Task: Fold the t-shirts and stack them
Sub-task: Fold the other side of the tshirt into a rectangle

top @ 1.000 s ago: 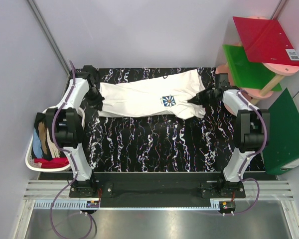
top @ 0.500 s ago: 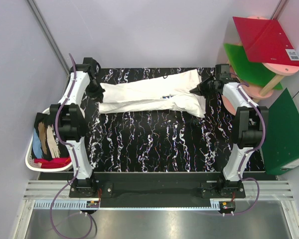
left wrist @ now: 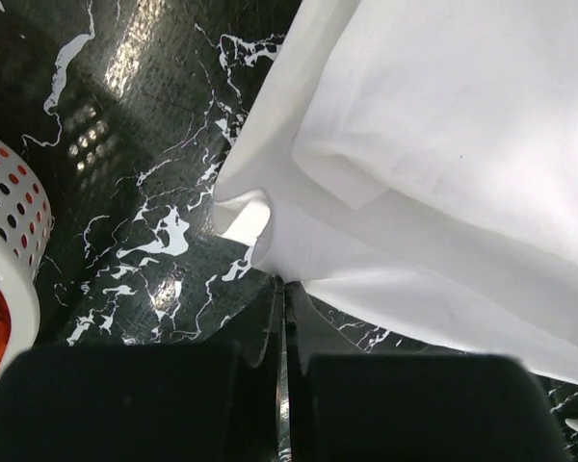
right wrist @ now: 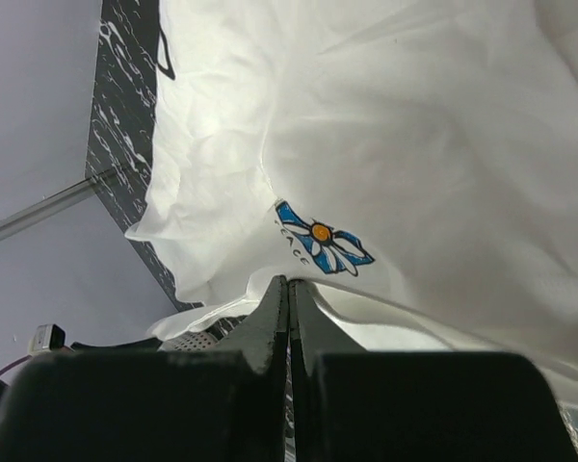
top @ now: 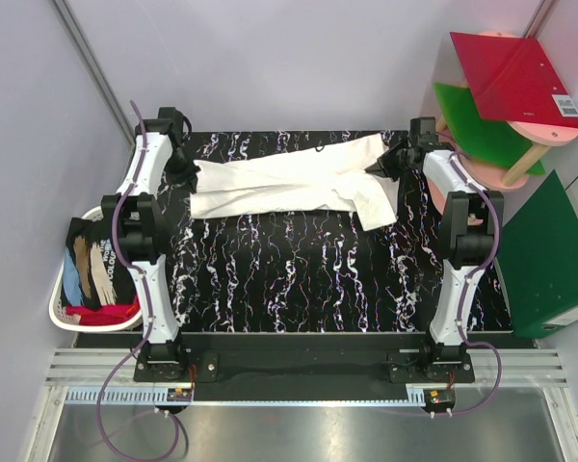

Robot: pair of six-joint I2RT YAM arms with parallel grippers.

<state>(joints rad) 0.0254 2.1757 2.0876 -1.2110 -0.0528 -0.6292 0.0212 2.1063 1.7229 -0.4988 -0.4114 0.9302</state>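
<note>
A cream-white t-shirt (top: 289, 183) lies as a long, narrow folded band across the far part of the black marbled table (top: 299, 279). My left gripper (top: 187, 175) is at the shirt's left end and is shut on its edge. In the left wrist view the closed gripper (left wrist: 281, 285) pinches the white cloth (left wrist: 443, 144). My right gripper (top: 378, 166) is at the shirt's right end, also shut on the cloth. In the right wrist view that gripper (right wrist: 289, 281) grips a fold just under a blue flower print (right wrist: 323, 237). More t-shirts (top: 91, 269), black with tan, blue and red, sit in a basket.
The white basket (top: 54, 306) stands on the table's left side; its rim (left wrist: 5, 250) shows in the left wrist view. At the back right, a red board (top: 515, 77) and a green board (top: 477, 130) rest on a pink stand. A green folder (top: 559, 255) leans at the right.
Both arms have moved toward the far edge with the shirt's near edge in their grip. The shirt has folded over on itself, so its flower print no longer shows from above.
</note>
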